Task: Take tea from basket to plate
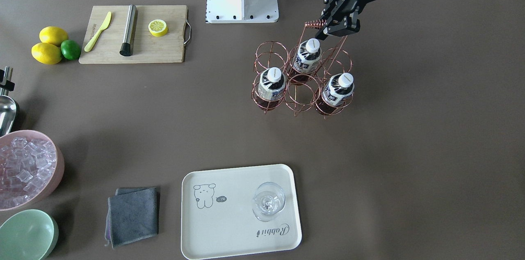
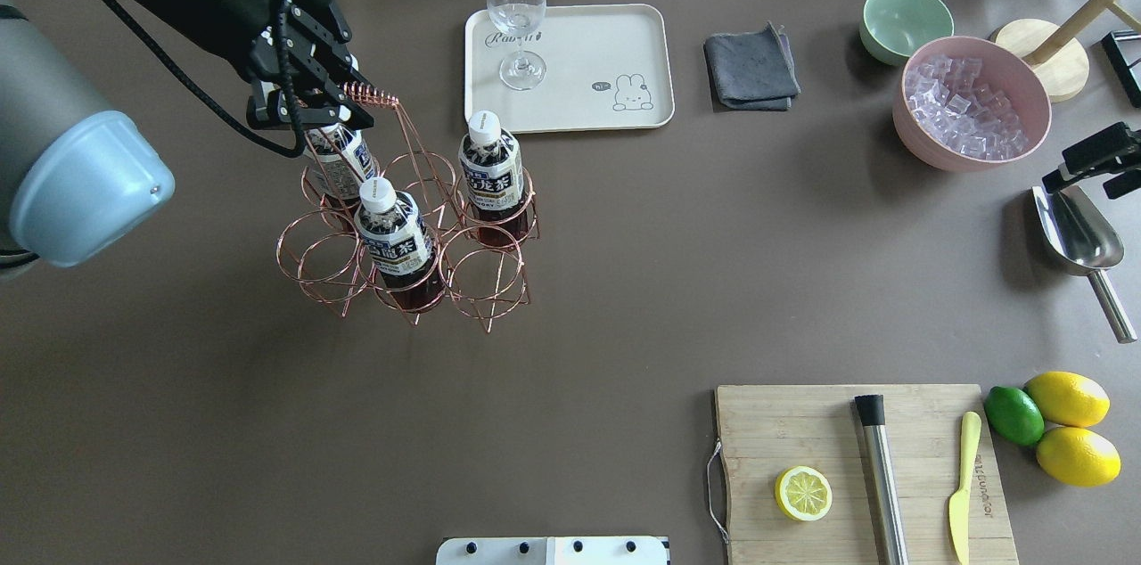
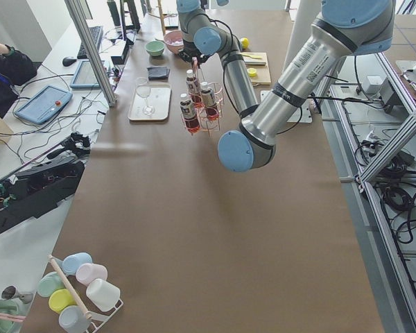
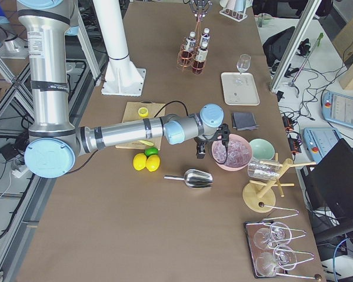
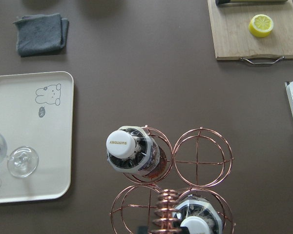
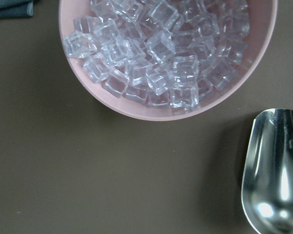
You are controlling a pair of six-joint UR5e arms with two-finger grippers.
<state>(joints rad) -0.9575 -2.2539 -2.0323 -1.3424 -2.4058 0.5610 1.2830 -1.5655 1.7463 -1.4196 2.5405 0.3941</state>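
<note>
The copper wire basket [image 1: 313,24] stands mid-table and holds three tea bottles [image 1: 307,57] [image 1: 270,83] [image 1: 338,90]. My left gripper [image 1: 334,32] is closed on the basket's coiled handle [image 2: 365,93]. It holds the basket. In the overhead view it hides one bottle's [image 2: 339,159] cap. The left wrist view shows two caps [image 5: 121,143] and the handle coil. The cream plate [image 1: 229,227] lies near the table's far side, apart from the basket. My right gripper [image 2: 1101,159] looks open and empty.
A wine glass [image 1: 268,201] stands on the plate. A grey cloth [image 1: 133,215], a green bowl [image 2: 905,21] and a pink bowl of ice [image 2: 972,106] lie beyond it. A metal scoop [image 2: 1079,235] lies by the right gripper. A cutting board [image 1: 135,34], lemons and a lime are near the robot.
</note>
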